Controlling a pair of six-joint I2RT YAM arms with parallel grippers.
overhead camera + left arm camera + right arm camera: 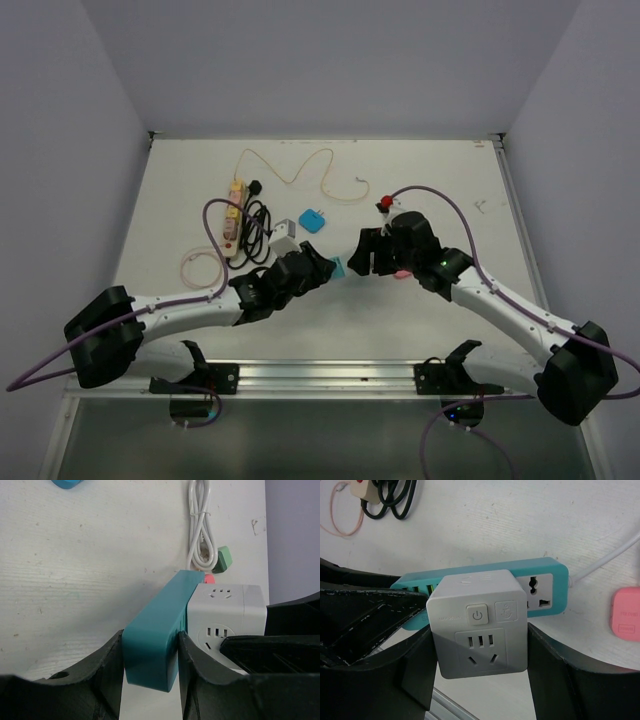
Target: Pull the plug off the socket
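Here left jaws pinch the teal strip (152, 645), right jaws the white cube (480, 625) plugged into it.

Power symbol on button (477, 615) of grey cube adapter (480, 647); no legible text.

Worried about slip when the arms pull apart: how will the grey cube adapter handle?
Probably rigid: the grey cube adapter looks like hard plastic, so it should not flex in the right gripper. Its smooth flat faces may slip under a hard pull. Plugged into the teal strip, it likely releases suddenly.
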